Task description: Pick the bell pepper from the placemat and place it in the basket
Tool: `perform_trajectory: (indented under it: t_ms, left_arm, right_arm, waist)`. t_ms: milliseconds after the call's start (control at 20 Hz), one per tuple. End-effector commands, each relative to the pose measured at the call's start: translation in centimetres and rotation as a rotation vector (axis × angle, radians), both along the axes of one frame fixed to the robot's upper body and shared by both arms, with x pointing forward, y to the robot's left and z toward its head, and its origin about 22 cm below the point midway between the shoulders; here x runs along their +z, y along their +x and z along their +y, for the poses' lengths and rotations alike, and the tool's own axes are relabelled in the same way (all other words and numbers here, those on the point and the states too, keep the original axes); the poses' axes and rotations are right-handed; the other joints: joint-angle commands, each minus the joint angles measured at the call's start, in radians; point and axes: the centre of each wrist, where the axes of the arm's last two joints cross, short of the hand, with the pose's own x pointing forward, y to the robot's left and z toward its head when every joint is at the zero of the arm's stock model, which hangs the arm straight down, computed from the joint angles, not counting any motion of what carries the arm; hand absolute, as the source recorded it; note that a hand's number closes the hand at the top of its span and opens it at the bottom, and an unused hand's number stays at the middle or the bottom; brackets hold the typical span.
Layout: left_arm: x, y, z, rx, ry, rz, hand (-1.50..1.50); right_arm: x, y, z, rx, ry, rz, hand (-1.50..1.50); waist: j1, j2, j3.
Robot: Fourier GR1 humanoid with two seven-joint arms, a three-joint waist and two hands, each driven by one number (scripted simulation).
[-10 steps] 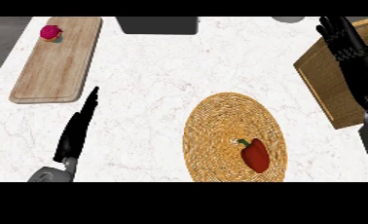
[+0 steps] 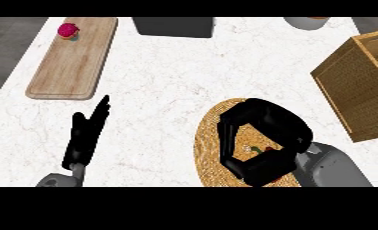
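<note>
A round woven placemat (image 2: 214, 139) lies at the lower middle of the counter. The red bell pepper (image 2: 274, 150) rests on it, mostly hidden, with only a red sliver and its green stem showing. My right hand (image 2: 277, 124) is down over the pepper, fingers and thumb curled round it from above. The square wicker basket (image 2: 353, 81) stands at the right edge, just right of the placemat. My left hand (image 2: 83, 136) rests at the lower left, open with fingers straight, holding nothing.
A wooden cutting board (image 2: 74, 61) lies at the far left with a small pink-red item (image 2: 68, 30) at its top end. A dark grey box (image 2: 174, 26) sits at the back middle. A grey pot (image 2: 305, 22) shows at the back right.
My right hand has come down from beside the basket at the upper right onto the placemat and curled over the pepper. The left hand has hardly moved.
</note>
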Motion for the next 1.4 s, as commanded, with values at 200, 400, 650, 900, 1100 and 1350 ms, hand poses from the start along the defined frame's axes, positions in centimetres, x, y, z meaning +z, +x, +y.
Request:
perform_trajectory:
  t_ms: [200, 400, 650, 900, 1100, 1350]
  left_arm:
    - [-2.1, -4.0, 3.0, 0.095, -0.065, 0.187, 0.0]
    - [-2.1, -4.1, 3.4, 0.108, -0.061, 0.183, 0.0]
    - [-2.2, -5.5, 3.8, 0.106, -0.05, 0.189, 0.0]
    - [-1.2, -4.3, 3.9, 0.105, -0.065, 0.182, 0.0]
    - [-1.9, -5.0, 3.3, 0.082, -0.072, 0.187, 0.0]
    - [-0.5, -3.6, 3.5, 0.077, -0.063, 0.195, 0.0]
  right_arm:
    - [-2.3, -9.0, 4.5, 0.163, -0.169, -0.176, -1.5]
    - [3.3, -5.8, 1.2, -0.08, -0.433, -0.522, -1.5]
    - [9.6, -5.4, -0.9, -0.182, -0.678, -0.728, -1.5]
    - [15.4, -7.1, -3.1, -0.132, -0.837, -0.817, -1.5]
    - [18.5, -5.0, -5.0, -0.054, -1.021, -0.77, -1.5]
    - [21.7, -4.6, -6.5, 0.053, -1.206, -0.74, -1.5]
  waist:
    - [-0.076, -0.017, -0.006]
    - [-0.095, -0.027, -0.008]
    - [-0.071, -0.019, -0.009]
    - [-0.087, -0.016, -0.009]
    - [-0.071, -0.011, -0.009]
    - [-0.072, -0.009, -0.008]
